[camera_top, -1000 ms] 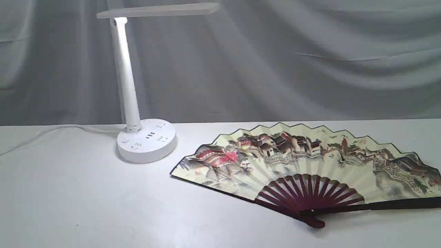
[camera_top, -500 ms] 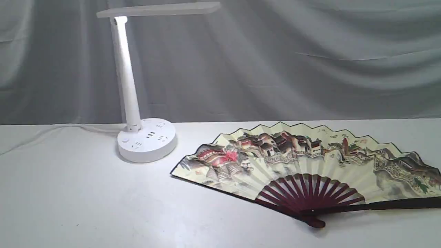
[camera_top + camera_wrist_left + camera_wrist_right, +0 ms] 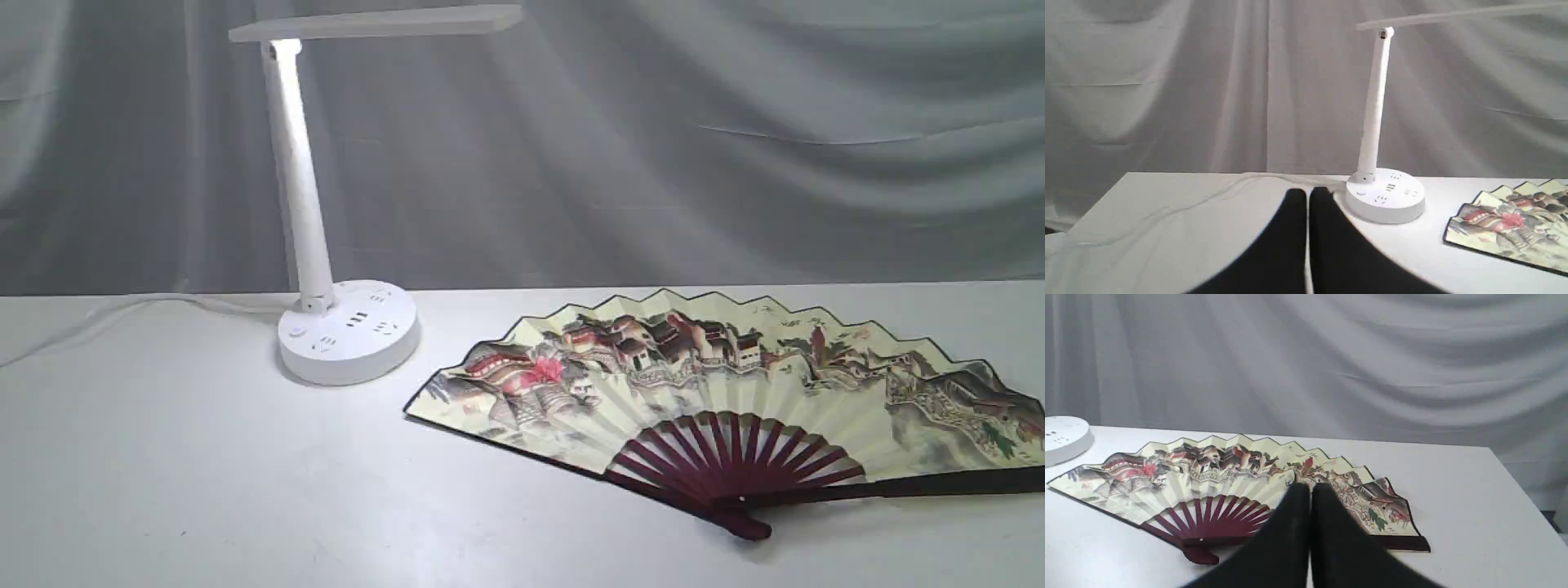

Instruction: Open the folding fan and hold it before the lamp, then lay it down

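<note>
**Open fan lies flat on the table; both grippers closed and empty**

In the exterior view, a white cable (image 3: 122, 309) at the far left of the frame runs across the white table (image 3: 163, 490) to the lamp (image 3: 298, 188). The lamp stands in the upper left with its round base on the table. Its slim post rises almost upright, and its flat light bar is horizontal along the top of the frame.

Right of the base, near it but apart, the folding fan (image 3: 710, 384) lies spread fully open and flat across the lower right. Its painted leaf faces up, its maroon ribs meet at the pivot near the lower edge, and its right end is cut by the frame edge. Grey draped cloth (image 3: 653, 147) hangs behind.

The left wrist view shows the left gripper (image 3: 1307, 195) with its black fingers pressed together on nothing, the lamp base beyond them. The right wrist view shows the right gripper (image 3: 1310, 490) likewise closed and empty, with the fan beyond it.
</note>
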